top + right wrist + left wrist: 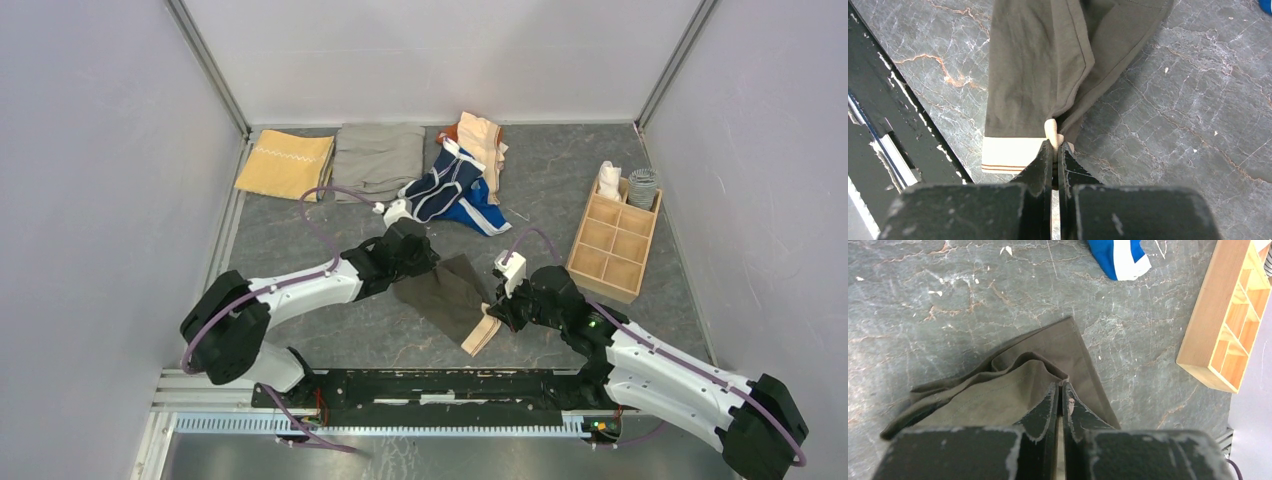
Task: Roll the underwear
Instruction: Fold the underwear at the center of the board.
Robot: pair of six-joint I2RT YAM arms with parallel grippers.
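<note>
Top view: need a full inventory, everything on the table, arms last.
brown briefs: 1, grey-brown with a tan waistband, table centre, between the grippers
navy briefs: 1, navy with white trim, in the pile at back centre
blue piece: 1, bright blue, under the navy briefs
peach piece: 1, peach, back of the pile
mustard cloth: 1, folded, back left
khaki cloth: 1, folded, right of the mustard cloth
tray: 1, wooden with compartments, right side
white roll: 1, tray's back-left compartment
grey roll: 1, tray's back-right compartment
table: 1, dark grey marble pattern
left gripper: 1, black, pinching a fold of the brown briefs
right gripper: 1, black, shut on the waistband
</note>
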